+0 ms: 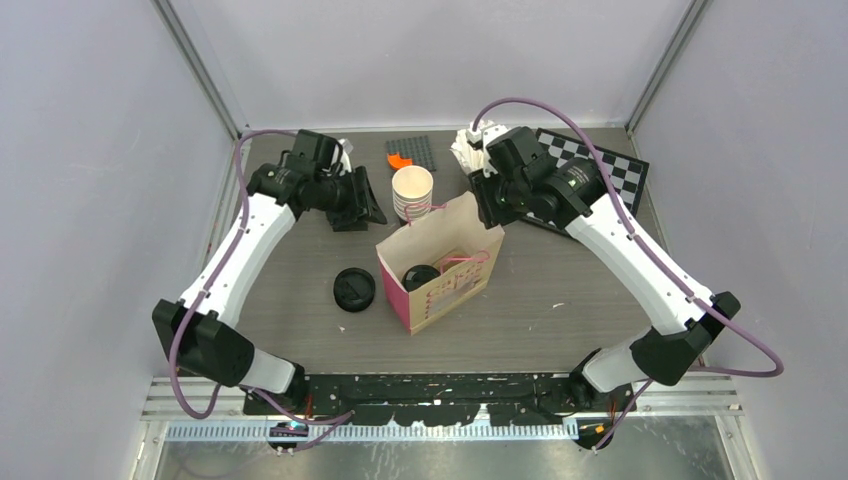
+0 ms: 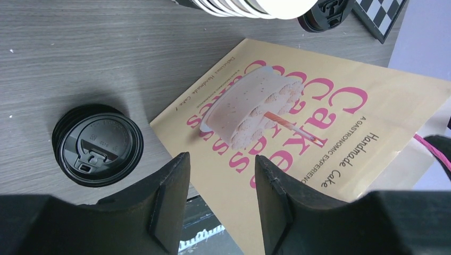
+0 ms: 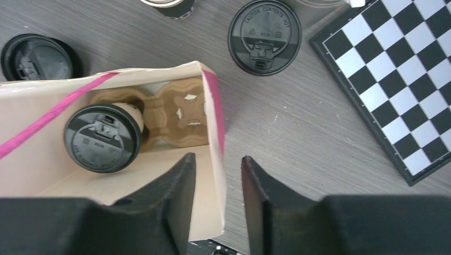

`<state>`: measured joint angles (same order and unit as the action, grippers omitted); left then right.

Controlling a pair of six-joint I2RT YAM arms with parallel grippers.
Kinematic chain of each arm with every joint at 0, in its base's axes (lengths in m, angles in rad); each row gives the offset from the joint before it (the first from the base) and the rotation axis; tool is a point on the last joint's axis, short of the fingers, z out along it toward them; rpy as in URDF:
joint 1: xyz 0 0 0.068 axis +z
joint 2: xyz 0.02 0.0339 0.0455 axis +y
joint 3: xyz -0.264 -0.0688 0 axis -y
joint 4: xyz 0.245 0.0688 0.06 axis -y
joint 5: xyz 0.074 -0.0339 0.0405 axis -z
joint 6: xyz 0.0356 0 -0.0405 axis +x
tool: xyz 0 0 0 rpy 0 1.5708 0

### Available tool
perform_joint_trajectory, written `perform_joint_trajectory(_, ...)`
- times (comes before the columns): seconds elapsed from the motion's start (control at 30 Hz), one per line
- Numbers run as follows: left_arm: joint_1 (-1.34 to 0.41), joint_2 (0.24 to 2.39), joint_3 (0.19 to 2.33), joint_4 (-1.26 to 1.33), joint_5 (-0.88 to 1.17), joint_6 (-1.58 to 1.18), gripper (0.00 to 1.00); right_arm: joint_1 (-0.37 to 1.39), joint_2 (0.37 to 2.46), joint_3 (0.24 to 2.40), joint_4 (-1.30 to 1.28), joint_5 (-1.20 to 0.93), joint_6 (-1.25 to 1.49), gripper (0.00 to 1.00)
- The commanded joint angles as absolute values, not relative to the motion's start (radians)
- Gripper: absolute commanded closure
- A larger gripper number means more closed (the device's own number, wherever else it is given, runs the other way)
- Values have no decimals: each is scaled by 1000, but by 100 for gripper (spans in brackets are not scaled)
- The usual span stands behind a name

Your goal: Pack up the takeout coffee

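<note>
Right gripper straddles the rim of the paper bag, one finger each side of the wall; I cannot tell whether it pinches. Left gripper hangs released at the bag's 10 o'clock. One takeout coffee stands inside the bag in a cardboard carrier, with loose black lids at the bag's 9 o'clock

Arms, two: left arm, right arm. White tapered link shells, black joint housings, purple cable looped along each. Tooling: left end effector, right end effector, paired matte-black wedge fingers.
</note>
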<state>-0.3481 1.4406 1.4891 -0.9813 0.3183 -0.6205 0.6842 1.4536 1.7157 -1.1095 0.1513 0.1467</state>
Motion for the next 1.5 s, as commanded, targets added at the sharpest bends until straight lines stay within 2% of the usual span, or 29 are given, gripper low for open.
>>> perform_joint_trajectory(0.0, -356, 1381, 1505, -1012, 338, -598, 50, 657, 1432, 1707, -1080, 154, 146, 64)
perform_joint_trajectory(0.13, -358, 1368, 1504, -1027, 340, -592, 50, 652, 1422, 1699, -1094, 166, 175, 72)
perform_joint_trajectory(0.3, -359, 1348, 1493, -1037, 330, -578, 50, 652, 1402, 1687, -1119, 161, 192, 93)
perform_joint_trajectory(0.4, -359, 1341, 1489, -1040, 328, -572, 50, 652, 1401, 1692, -1146, 161, 197, 100)
perform_joint_trajectory(0.83, -359, 1348, 1525, -1052, 357, -556, 50, 609, 1339, 1704, -1349, 294, 276, 100)
perform_joint_trajectory(1.27, -362, 1344, 1514, -1025, 399, -577, 49, 554, 1334, 1810, -1510, 262, 356, 100)
perform_joint_trajectory(1.47, -362, 1329, 1488, -1019, 393, -577, 49, 528, 1328, 1796, -1638, 362, 371, 100)
